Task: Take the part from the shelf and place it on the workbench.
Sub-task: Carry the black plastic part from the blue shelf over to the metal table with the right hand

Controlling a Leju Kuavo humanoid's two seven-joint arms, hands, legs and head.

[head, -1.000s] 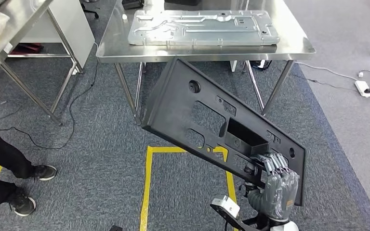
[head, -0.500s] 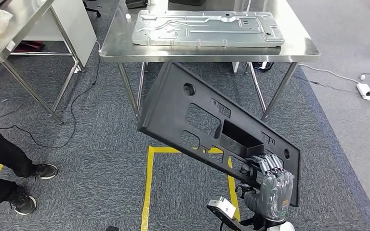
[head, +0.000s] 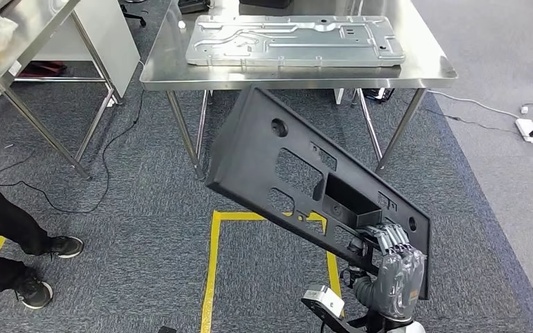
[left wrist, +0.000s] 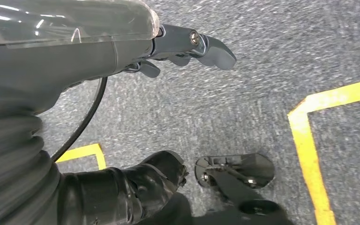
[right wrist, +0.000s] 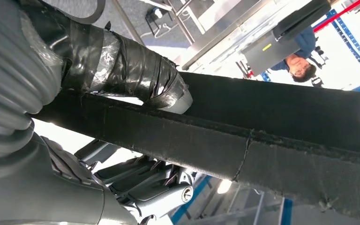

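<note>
Shifted since half a second ago: whole head view, so the camera has moved; workbench (head: pixel 430 66) sits marginally further left in picture, panel pose almost unchanged. Item: long black plastic panel (head: pixel 298 173) with cut-outs, carried tilted in air, upper end just short of the bench's near edge, lower end gripped by right hand (head: pixel 395 267), thumb on one face, fingers (right wrist: pixel 154 180) on the other. Left hand (left wrist: pixel 187 44): hangs over carpet, holds nothing, fingers open. Handling advice: level the panel and lift its far end above the steel top before advancing. Surface: stainless bench, largely occupied by grey metal plate (head: pixel 295 40). Room: blue-grey carpet, yellow floor tape (head: pixel 212 270), a person's legs (head: pixel 7 236) nearby.
</note>
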